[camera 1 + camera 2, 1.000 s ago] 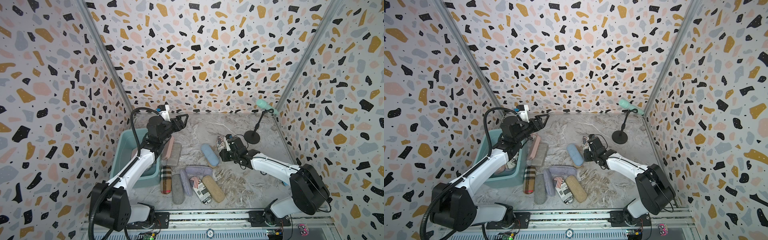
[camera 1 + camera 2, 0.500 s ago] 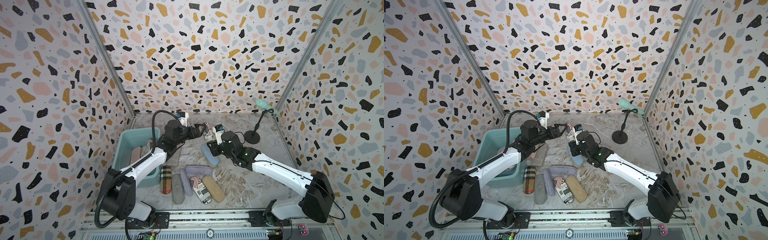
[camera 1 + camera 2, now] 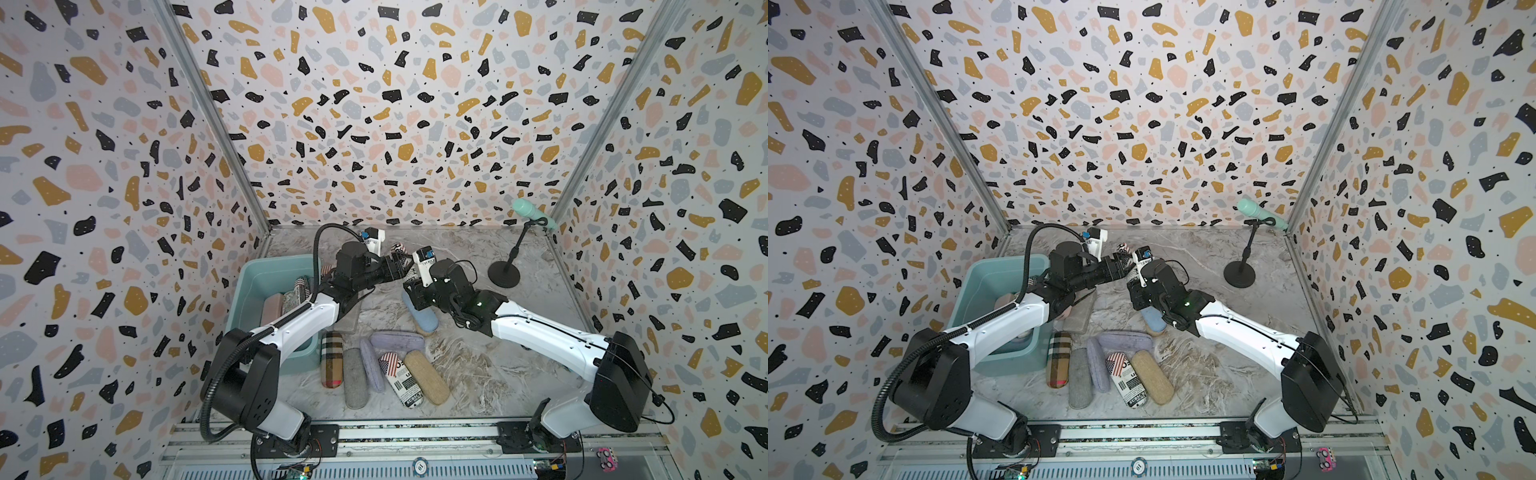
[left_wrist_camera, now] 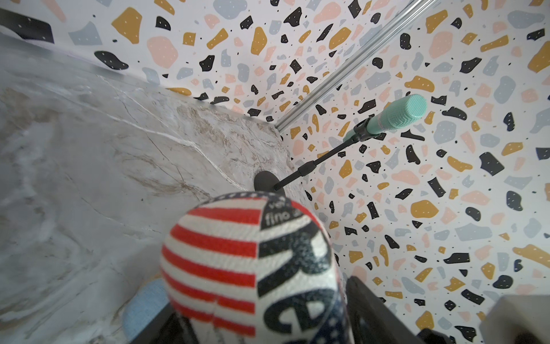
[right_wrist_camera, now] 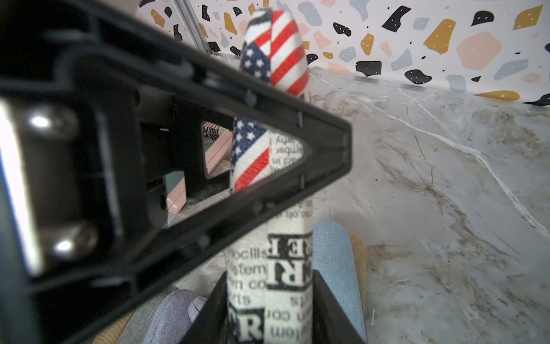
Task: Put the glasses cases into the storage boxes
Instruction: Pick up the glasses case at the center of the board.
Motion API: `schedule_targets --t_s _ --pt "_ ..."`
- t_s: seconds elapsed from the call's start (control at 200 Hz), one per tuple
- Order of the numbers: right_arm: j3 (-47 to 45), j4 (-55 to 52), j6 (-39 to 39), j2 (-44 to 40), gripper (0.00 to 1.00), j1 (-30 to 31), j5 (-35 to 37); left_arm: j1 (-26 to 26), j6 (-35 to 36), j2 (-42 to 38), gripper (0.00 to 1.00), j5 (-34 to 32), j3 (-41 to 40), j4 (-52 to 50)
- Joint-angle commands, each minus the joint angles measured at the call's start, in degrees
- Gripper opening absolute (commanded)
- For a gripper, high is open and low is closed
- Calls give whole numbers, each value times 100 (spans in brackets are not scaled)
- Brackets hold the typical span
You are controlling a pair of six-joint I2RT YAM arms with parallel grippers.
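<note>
A white newsprint glasses case with a US flag (image 3: pixel 410 272) (image 3: pixel 1132 272) stands upright in the air over the back middle of the table. My right gripper (image 3: pixel 410 291) (image 5: pixel 268 312) is shut on its lower end. My left gripper (image 3: pixel 398 266) (image 4: pixel 265 318) reaches across from the storage box side, its fingers (image 5: pixel 327 143) still open around the case's flag end (image 4: pixel 250 262). The teal storage box (image 3: pixel 270 270) (image 3: pixel 1000 266) stands at the left with a pink case (image 3: pixel 272 307) and a newsprint one inside.
On the table lie a light blue case (image 3: pixel 419 311), a plaid one (image 3: pixel 331 359), a grey one (image 3: pixel 355 378), two lavender ones (image 3: pixel 397 340), a flag newsprint one (image 3: pixel 401 380) and a tan one (image 3: pixel 426 376). A mint microphone (image 3: pixel 534 212) on a black stand is at the back right.
My right gripper has lifted the newsprint case off the table and carried it left. My left arm has swung from above the box to the case, and its open jaws have come around it.
</note>
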Motion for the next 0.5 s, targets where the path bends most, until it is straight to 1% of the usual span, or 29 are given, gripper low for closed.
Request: schedule_targets --t_s 0.0,0.11,0.215,0.255,0.285,0.345,0.375,0.43,0.496 --pt "347 276 -68 -42 33 29 0 -33 -84 -11 69 127 96 346" --pt "401 259 -78 53 33 25 -41 -33 -103 -12 58 125 82 396" --pt "402 304 -82 52 36 25 -72 -35 -145 -34 54 131 54 473" --pt "392 326 -91 34 40 25 -66 -33 -147 -41 53 111 47 470" --pt "382 352 -82 9 45 25 -69 -34 -138 -51 53 89 45 459" --pt "333 364 -63 -55 60 25 -103 -24 -103 -83 53 -2 44 400" --pt "310 336 -50 -101 64 33 -123 -27 -62 -99 53 -59 53 343" --pt "204 261 -62 -227 69 57 -130 -7 56 -164 52 -199 84 172" --pt "-23 169 -25 -452 71 94 -72 35 229 -230 52 -387 153 -72"
